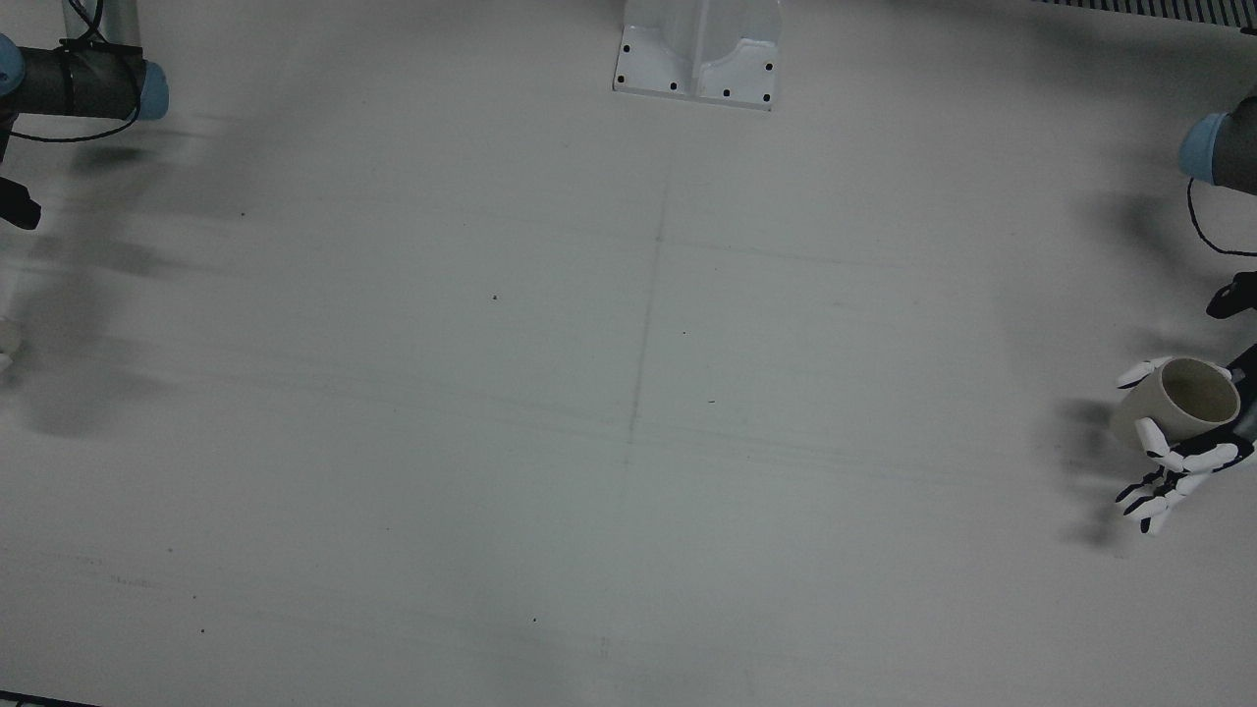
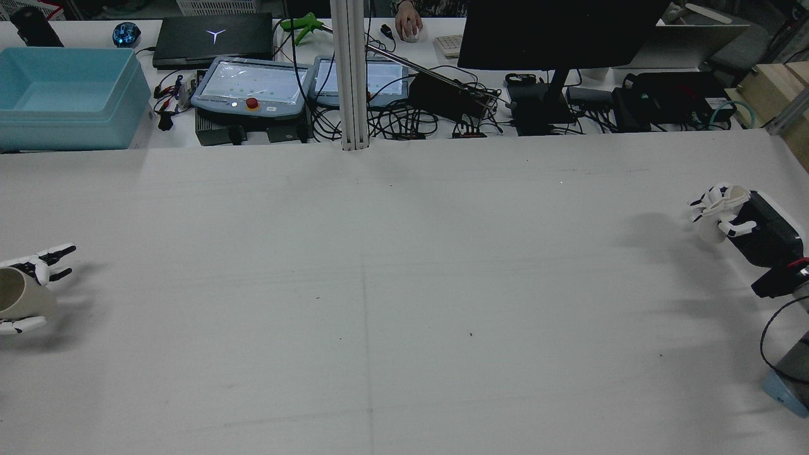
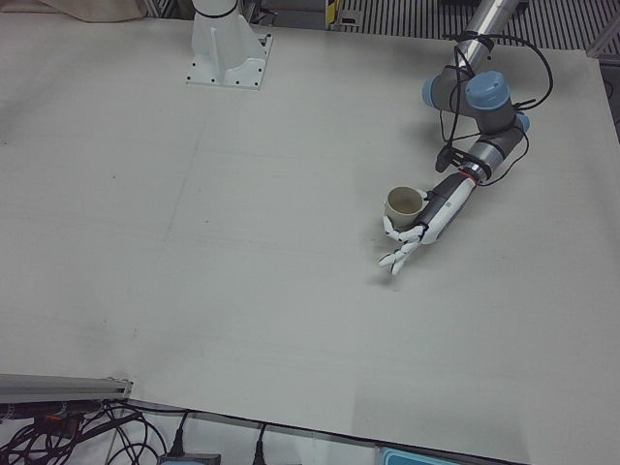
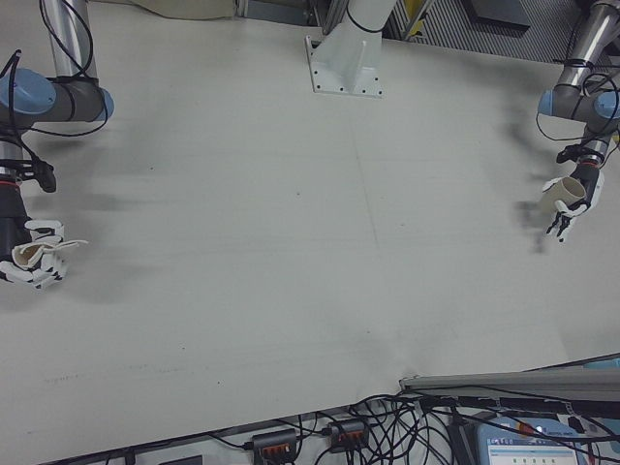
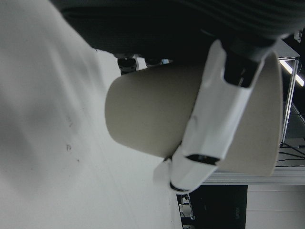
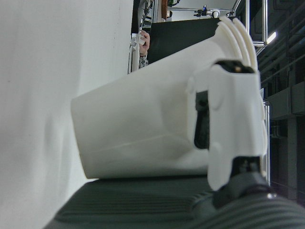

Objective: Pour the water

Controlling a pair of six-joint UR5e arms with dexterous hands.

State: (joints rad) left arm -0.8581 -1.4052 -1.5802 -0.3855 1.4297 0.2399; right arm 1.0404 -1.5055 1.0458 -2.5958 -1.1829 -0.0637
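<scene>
My left hand (image 1: 1178, 471) is shut on a beige paper cup (image 1: 1188, 393), held above the table near its edge with the open mouth tilted up. Both also show in the rear view, hand (image 2: 38, 262) and cup (image 2: 16, 294), and in the left-front view, hand (image 3: 412, 235) and cup (image 3: 403, 203). In the left hand view a white finger (image 5: 214, 124) wraps the cup (image 5: 147, 119). My right hand (image 2: 736, 212) is shut on a white cup (image 2: 711, 230) at the opposite table edge. The right hand view shows this cup (image 6: 138, 133) up close.
The white table (image 1: 628, 393) lies between the hands. A white pedestal base (image 1: 699, 54) stands at the robot's side. Beyond the far edge are a blue bin (image 2: 63, 95), teach pendants (image 2: 253, 85), a post (image 2: 351, 76) and cables.
</scene>
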